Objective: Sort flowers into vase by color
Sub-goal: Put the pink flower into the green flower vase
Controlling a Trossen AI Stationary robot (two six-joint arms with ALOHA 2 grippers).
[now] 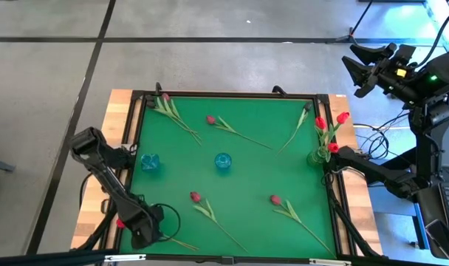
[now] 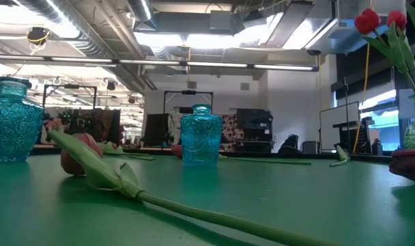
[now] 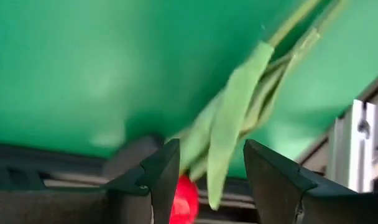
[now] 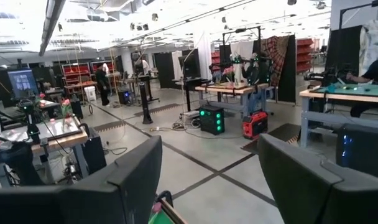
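Observation:
My left gripper [image 1: 138, 230] hangs over the table's near left corner, open. In the left wrist view its fingers [image 3: 209, 180] stand on either side of a red tulip's leaves [image 3: 229, 118]. The bud [image 3: 185, 200] lies close beside one finger; whether they touch, I cannot tell. My right gripper [image 1: 334, 158] is open [image 4: 207, 180] high up beyond the mat's far right corner, away from a green vase [image 1: 316, 156] that holds red tulips [image 1: 321, 123]. Two blue glass vases [image 1: 149, 162] [image 1: 223, 161] stand on the green mat. Several more tulips lie flat on it, one black-headed [image 1: 306, 108].
Loose tulips lie at the far left [image 1: 176, 114], far middle [image 1: 235, 131], near middle [image 1: 210, 214] and near right [image 1: 295, 214]. A dark frame rims the mat [image 1: 232, 94]. Cables and equipment sit beyond the right edge. In the low view a tulip [image 2: 84, 154] lies close in front.

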